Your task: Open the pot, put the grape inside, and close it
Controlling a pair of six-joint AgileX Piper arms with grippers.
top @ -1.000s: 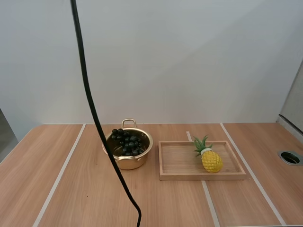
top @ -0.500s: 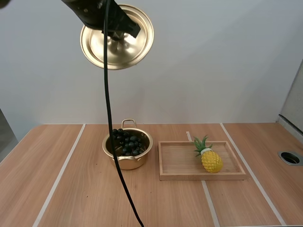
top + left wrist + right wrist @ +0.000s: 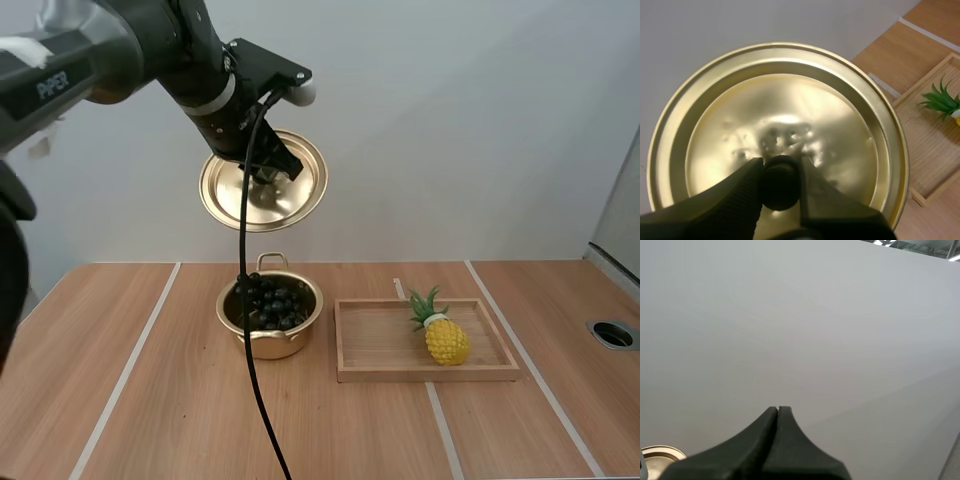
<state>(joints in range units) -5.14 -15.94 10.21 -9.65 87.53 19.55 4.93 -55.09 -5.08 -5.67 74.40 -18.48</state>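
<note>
Wooden worktop (image 3: 150, 400), gold pot (image 3: 270, 345) holding grapes (image 3: 272, 305) lower left of centre, lid (image 3: 295, 190) high above it, knob (image 3: 781, 187) pinched by left gripper (image 3: 781, 172) fingers, right gripper (image 3: 777, 412) fingers pressed together, pineapple (image 3: 446, 340) on wooden tray (image 3: 430, 373) at right

The left arm (image 3: 150, 55) reaches in high over the pot (image 3: 268, 346), with its wrist bent downward. The left gripper (image 3: 265, 173) hangs well above the pot, and its fingers (image 3: 742, 192) pinch the knob (image 3: 780, 183) of the tilted lid (image 3: 292, 196). The right gripper (image 3: 777, 411) has its fingers pressed together into one wedge, gripping nothing.
</note>
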